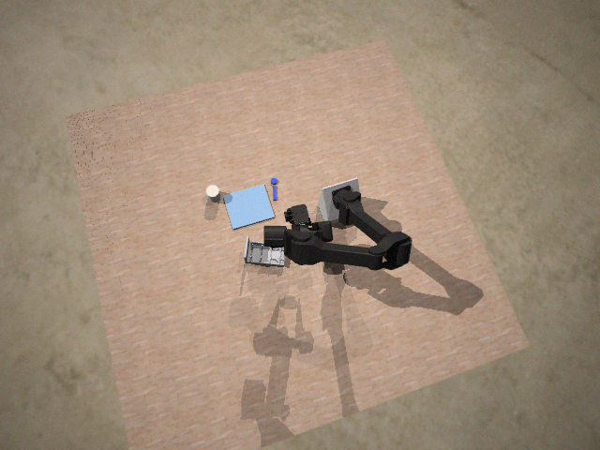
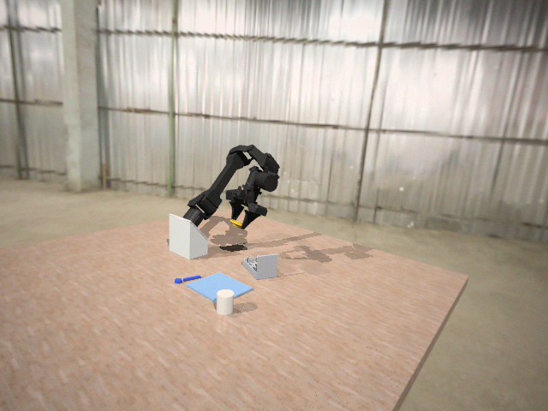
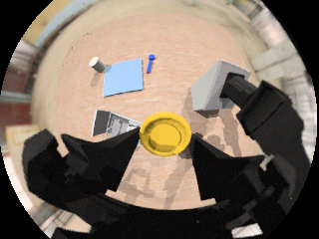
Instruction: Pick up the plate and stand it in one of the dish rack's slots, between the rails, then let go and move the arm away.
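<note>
The yellow plate [image 2: 236,223] [image 3: 165,135] is held by its rim, high above the table. It is slightly tilted in the exterior view, and the arm hides nearly all of it in the top view. My gripper [image 2: 238,223] [image 3: 164,133] is shut on the plate, one finger at each side of it. The grey dish rack [image 1: 247,250] [image 2: 267,266] [image 3: 102,122] stands on the table with its tall end wall upright. The plate is clear above it and off to the arm-base side. In the wrist view the plate and left finger cover part of the rack.
A light blue square mat [image 1: 248,206] [image 2: 218,286] [image 3: 123,78] lies near the rack. A white cylinder [image 1: 212,191] [image 2: 224,302] [image 3: 97,65] stands beside the mat, and a blue spoon-like thing [image 1: 275,192] [image 2: 191,278] [image 3: 150,65] lies on its other side. The grey arm base [image 2: 187,239] [image 3: 206,90] stands beyond.
</note>
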### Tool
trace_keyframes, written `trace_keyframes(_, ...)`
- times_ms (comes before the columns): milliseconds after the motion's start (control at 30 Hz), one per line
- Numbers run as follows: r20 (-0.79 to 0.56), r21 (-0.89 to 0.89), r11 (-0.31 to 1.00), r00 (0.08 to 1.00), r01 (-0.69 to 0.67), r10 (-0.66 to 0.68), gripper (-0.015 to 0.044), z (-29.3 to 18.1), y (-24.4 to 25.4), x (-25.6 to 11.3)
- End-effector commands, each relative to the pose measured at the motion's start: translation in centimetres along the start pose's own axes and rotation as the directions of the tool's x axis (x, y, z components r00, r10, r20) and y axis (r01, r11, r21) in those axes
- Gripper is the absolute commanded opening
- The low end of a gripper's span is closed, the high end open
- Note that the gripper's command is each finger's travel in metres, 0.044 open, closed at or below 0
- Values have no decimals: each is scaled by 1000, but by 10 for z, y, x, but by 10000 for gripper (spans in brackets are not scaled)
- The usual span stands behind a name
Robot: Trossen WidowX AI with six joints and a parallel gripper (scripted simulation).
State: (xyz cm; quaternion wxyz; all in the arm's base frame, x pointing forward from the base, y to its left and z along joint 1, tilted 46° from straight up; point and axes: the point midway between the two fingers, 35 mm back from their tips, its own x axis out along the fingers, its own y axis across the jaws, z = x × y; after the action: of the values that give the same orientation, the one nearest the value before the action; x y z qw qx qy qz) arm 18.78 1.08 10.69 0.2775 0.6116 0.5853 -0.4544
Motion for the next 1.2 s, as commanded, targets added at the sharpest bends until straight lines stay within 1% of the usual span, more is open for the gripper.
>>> trace_keyframes(0,90,-53,999,996,-4,8,0,5,-1,11)
trace_keyframes(300,267,-177,984,962,-10,58,0,13,3,29)
trace_keyframes(633,425,-313,949,890,-27,165,0,18,10,45)
trace_keyframes(900,511,-420,906,813,-47,279,0,19,18,53)
trace_keyframes(1167,558,-525,848,723,-73,407,0,16,25,59)
